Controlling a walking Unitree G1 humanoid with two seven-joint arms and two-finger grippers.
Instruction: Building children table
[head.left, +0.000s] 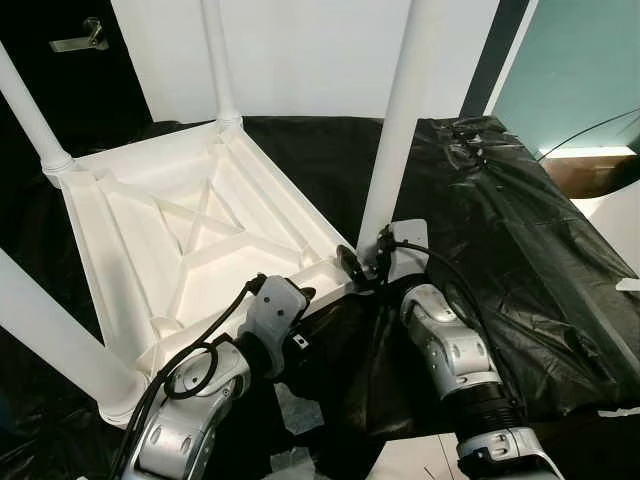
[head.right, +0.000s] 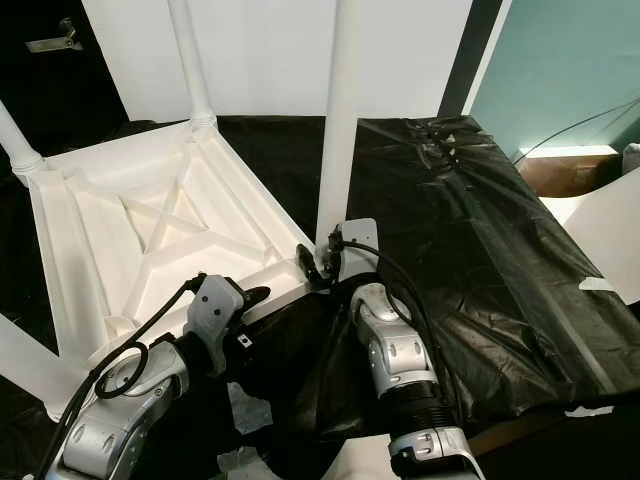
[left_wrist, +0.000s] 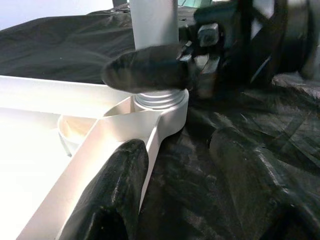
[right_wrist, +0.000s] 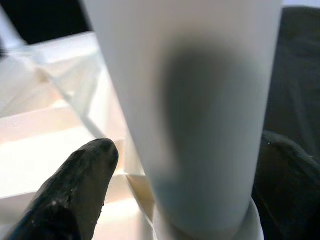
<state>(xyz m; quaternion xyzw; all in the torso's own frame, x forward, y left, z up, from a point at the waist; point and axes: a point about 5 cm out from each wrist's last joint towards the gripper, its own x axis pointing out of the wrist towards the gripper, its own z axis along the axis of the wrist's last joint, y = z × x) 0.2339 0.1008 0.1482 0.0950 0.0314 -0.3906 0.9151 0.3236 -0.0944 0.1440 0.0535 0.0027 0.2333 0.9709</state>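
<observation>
The white children's table (head.left: 190, 240) lies upside down on a surface covered in black plastic sheeting (head.left: 520, 260), its ribbed underside facing up and its white legs standing upward from the corners. The near right leg (head.left: 398, 120) rises from the corner socket (left_wrist: 162, 102) closest to the robot's right arm. The right tool (head.left: 362, 266) is at the base of this leg, its black fingers (right_wrist: 75, 190) spread around the tube, one finger lying against the leg's side just above the socket; whether the fingers press on the leg cannot be told. The left tool (head.right: 252, 296) rests at the near edge of the upturned table, beside that same corner, its fingers (left_wrist: 112, 192) set apart, one lying along the white rim and the other over the black sheeting, holding nothing. Behind the table stands a white wall panel (head.left: 320, 50), and a dark door with a metal handle (head.left: 82, 40) is at the far left.
</observation>
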